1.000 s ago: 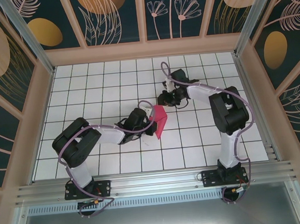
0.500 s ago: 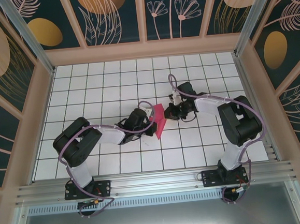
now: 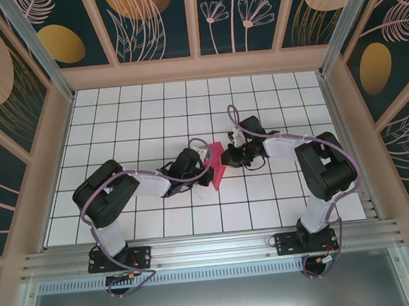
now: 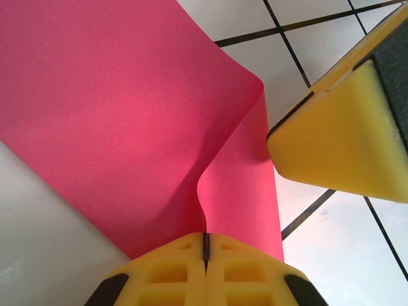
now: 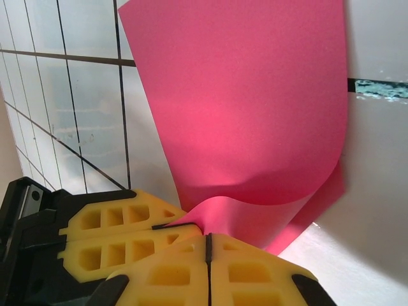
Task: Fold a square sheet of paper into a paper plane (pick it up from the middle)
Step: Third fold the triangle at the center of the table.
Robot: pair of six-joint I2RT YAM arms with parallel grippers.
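Pinching a thin magenta-pink square sheet of paper (image 3: 218, 167) from 2 sides, left gripper (image 4: 205, 241) pressed tight on a buckled edge, right gripper (image 5: 208, 239) clamped on a curled edge, the sheet stood bent and partly folded at the middle of the white tiled table (image 3: 138, 116), both grippers met there, nearly touching.
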